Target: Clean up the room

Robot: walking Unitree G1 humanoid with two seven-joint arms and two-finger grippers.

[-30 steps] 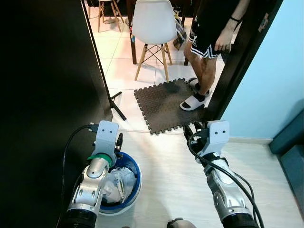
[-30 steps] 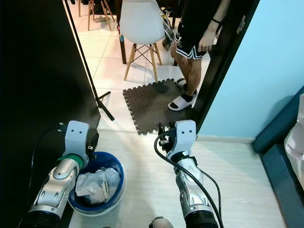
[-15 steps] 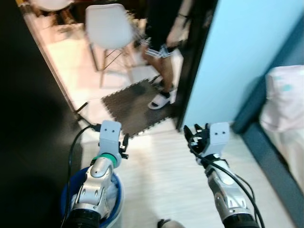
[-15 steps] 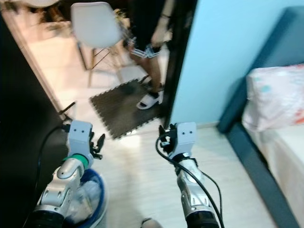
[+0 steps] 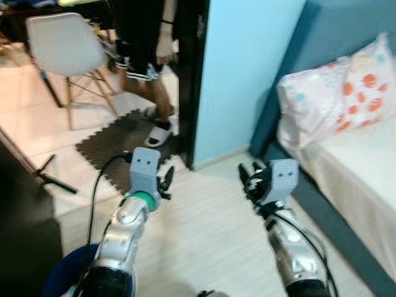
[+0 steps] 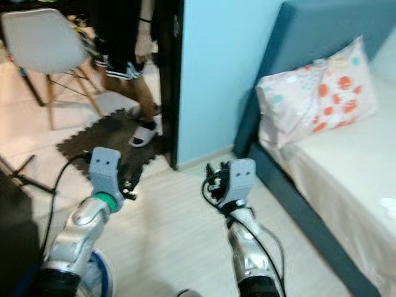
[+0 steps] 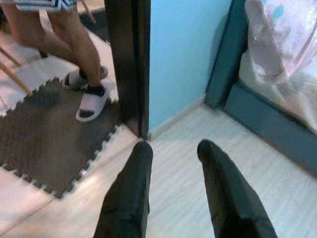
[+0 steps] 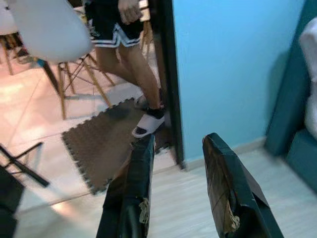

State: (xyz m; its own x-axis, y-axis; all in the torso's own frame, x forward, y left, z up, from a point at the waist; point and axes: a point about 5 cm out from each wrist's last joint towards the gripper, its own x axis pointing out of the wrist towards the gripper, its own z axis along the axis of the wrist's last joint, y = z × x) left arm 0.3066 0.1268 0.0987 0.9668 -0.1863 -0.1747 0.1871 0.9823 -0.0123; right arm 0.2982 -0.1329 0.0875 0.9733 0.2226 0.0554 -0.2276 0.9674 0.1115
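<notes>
We judged the pillows, propped at the bed's head end, soft and light enough to pinch by a corner, while our left gripper and right gripper hung parted and empty above the floor.

right hand parted over pale floor, facing a person's legs and foam mat.

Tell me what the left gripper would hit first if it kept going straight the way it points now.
Probably the pale wood floor, near the foot of the dark door frame and the blue wall. The left gripper is open and empty, nothing nearer in line, though depth is hard to judge.
</notes>
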